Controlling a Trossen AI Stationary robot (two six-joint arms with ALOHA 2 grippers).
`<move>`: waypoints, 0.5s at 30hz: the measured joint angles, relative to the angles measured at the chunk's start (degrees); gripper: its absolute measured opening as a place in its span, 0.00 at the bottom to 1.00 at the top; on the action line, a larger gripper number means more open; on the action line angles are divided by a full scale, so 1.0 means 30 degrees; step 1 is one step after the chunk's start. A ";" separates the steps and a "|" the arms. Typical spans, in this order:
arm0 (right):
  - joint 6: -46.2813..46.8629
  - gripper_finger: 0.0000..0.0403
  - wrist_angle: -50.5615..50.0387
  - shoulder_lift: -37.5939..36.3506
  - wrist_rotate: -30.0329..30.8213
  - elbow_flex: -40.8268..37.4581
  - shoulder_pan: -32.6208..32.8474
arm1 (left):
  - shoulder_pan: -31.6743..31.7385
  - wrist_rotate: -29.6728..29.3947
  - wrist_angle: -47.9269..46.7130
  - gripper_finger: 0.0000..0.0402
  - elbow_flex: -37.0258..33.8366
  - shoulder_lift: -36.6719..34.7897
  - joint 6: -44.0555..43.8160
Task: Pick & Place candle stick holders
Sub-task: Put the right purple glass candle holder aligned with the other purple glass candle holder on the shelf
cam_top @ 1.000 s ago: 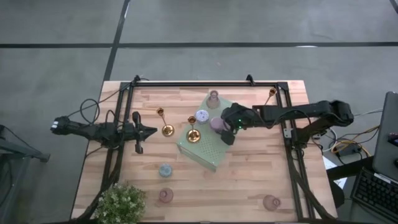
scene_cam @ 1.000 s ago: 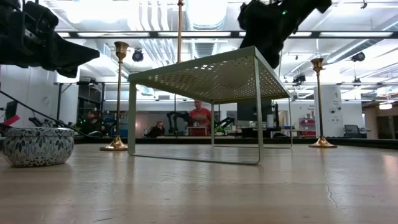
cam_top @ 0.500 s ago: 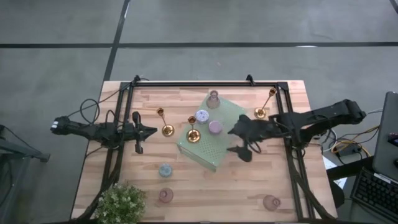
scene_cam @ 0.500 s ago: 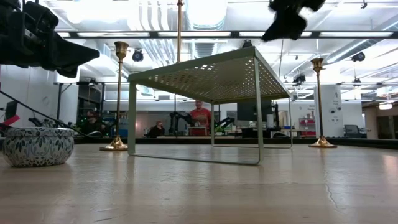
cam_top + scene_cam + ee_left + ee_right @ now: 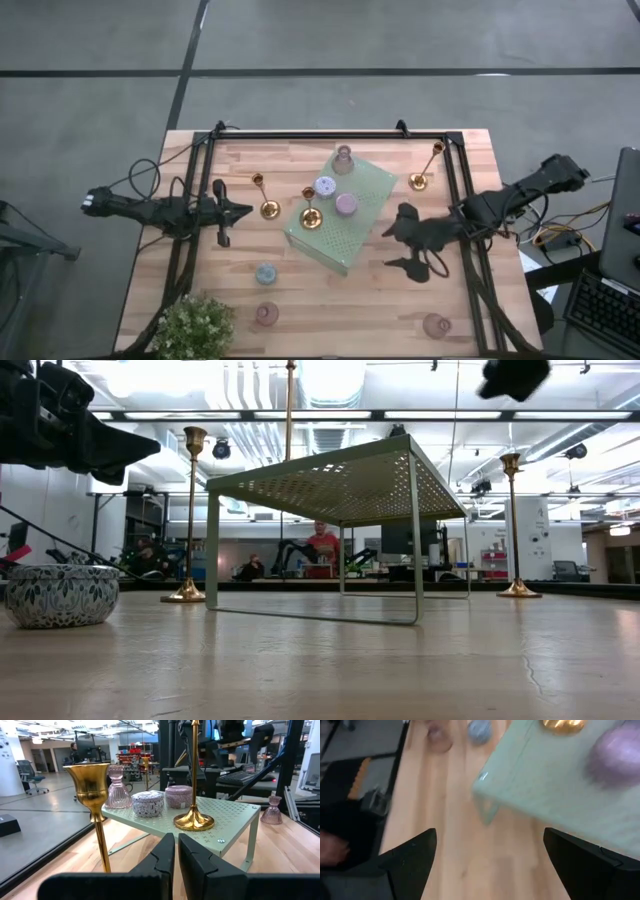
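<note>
A pale-green perforated stand (image 5: 345, 235) holds a gold candlestick (image 5: 310, 216), a white patterned holder (image 5: 324, 186), a lilac holder (image 5: 347, 204) and a pink glass holder (image 5: 343, 158), each resting on its base. Two more gold candlesticks stand on the table, one left of the stand (image 5: 268, 206) and one at the far right (image 5: 420, 179). My right gripper (image 5: 397, 247) hangs open above the table, right of the stand, holding nothing. My left gripper (image 5: 236, 212) is shut and level at the left, just short of the left candlestick (image 5: 95, 785).
A pale blue holder (image 5: 265, 272) and a pink one (image 5: 266, 313) sit near the front left, and another pink one (image 5: 434, 324) at the front right. A leafy plant (image 5: 195, 325) fills the front left corner. A black frame (image 5: 330, 134) borders the table.
My right gripper has drawn back from over the lilac holder on the stand toward the table's right and near edges, rising a little and staying open. The lilac holder stays on the stand.
</note>
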 joint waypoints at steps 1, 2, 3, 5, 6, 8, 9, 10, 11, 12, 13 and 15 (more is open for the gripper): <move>0.0361 0.89 -0.0364 0.0032 -0.0485 0.0000 0.0261 | 0.0005 0.0000 0.0006 0.07 0.0000 0.0000 0.0000; 0.0654 0.89 -0.0703 0.0085 -0.1001 0.0000 0.0614 | 0.0004 0.0000 0.0006 0.07 0.0000 0.0000 0.0000; 0.0934 0.89 -0.0989 0.0175 -0.1333 0.0000 0.1064 | 0.0003 0.0000 0.0006 0.07 0.0000 -0.0005 0.0000; 0.1383 0.88 -0.1308 0.0373 -0.1782 0.0000 0.2111 | 0.0000 0.0007 0.0006 0.07 0.0000 -0.0001 0.0000; 0.1626 0.87 -0.1420 0.0485 -0.1985 0.0000 0.2678 | 0.0007 0.0000 0.0006 0.07 0.0000 0.0000 0.0000; 0.2286 0.86 -0.1535 0.0802 -0.2274 0.0000 0.3782 | 0.0000 0.0006 0.0006 0.07 0.0000 0.0000 0.0000; 0.2798 0.85 -0.1655 0.0964 -0.2514 0.0000 0.4330 | 0.0007 0.0000 0.0006 0.07 0.0000 -0.0005 0.0000; 0.3298 0.84 -0.1880 0.1132 -0.2766 0.0000 0.4826 | 0.0004 0.0000 0.0006 0.07 0.0000 -0.0002 0.0000; 0.3999 0.83 -0.2094 0.1324 -0.3030 0.0000 0.5344 | 0.0007 0.0000 0.0001 0.07 0.0000 -0.0003 0.0000; 0.4757 0.83 -0.2283 0.1503 -0.3177 0.0033 0.5820 | 0.0006 0.0000 0.0006 0.07 0.0000 0.0000 0.0000; 0.5632 0.82 -0.2576 0.1694 -0.3199 0.0078 0.6292 | 0.0000 0.0000 0.0006 0.07 0.0000 -0.0001 0.0000; 0.7594 0.81 -0.3505 0.2105 -0.3529 0.0174 0.7226 | 0.0007 0.0000 0.0006 0.07 0.0000 -0.0003 0.0000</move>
